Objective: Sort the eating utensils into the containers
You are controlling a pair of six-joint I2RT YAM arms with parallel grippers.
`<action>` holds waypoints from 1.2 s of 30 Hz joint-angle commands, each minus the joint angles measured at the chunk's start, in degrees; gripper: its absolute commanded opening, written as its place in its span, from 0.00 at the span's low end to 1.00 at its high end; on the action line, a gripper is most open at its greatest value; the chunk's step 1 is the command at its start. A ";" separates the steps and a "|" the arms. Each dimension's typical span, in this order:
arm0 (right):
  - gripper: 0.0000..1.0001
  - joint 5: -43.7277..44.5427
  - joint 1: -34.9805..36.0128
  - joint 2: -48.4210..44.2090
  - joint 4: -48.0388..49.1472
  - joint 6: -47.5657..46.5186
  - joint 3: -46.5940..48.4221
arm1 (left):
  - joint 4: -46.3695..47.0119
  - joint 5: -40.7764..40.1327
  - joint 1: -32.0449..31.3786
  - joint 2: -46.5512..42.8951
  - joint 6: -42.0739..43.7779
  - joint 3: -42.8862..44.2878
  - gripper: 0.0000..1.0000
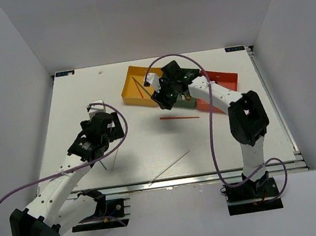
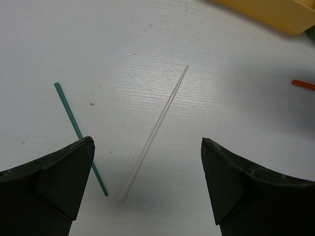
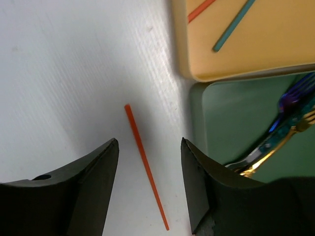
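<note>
Right gripper point(image 3: 149, 142): its jaws are standing apart and you are grasping nothing; it is hanging low over the table point(image 1: 80, 99), beside the trays.
Loose red chopstick point(image 3: 145, 167): it is lying flat on the table in the gap under the right fingers, running almost along that gap, just beside the yellow tray point(image 3: 280, 59) and the dark green tray point(image 3: 221, 113).
Yellow tray contents: a tray red chopstick point(image 3: 199, 10) and a tray green chopstick point(image 3: 234, 27) are lying inside, so you are likely aiming the loose red one here.
Dark green tray contents: forks point(image 3: 288, 115), purple and gold among them, are resting in it.
Red-orange tray point(image 1: 225, 77): it is lying beyond the right arm; its contents are hidden.
Left gripper point(image 2: 147, 140): its jaws are spread wide and empty; a pale chopstick point(image 2: 155, 132) is lying between the fingers, and a loose green chopstick point(image 2: 74, 120) is running under the edge of the left one.
Step in hand (judged): you are lining up the right gripper to pick the loose red chopstick.
Doing it well: you should be turning the wrist until the fingers are crossing the stick, lowering until the tips are brushing the table, then closing at mid-length.
Risk: the stick is thin, so it may be rolling or slipping out of an off-centre pinch.
</note>
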 commanded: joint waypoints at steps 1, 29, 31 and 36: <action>0.59 -1.67 -0.06 2.97 -7.64 -3.93 1.55 | 1.10 0.65 -0.24 -0.92 0.49 -0.51 0.98; 0.02 -7.63 -0.77 14.32 -7.90 -7.27 0.23 | 1.19 1.00 -0.24 -0.75 0.66 -0.42 0.98; 0.00 -9.91 -0.68 13.88 -9.83 -6.74 -0.04 | 1.19 1.00 -0.24 -0.84 0.66 -0.34 0.98; 0.00 -17.39 -0.24 8.36 -8.97 -5.95 -3.63 | 1.19 1.00 -0.24 -0.92 0.66 -0.34 0.98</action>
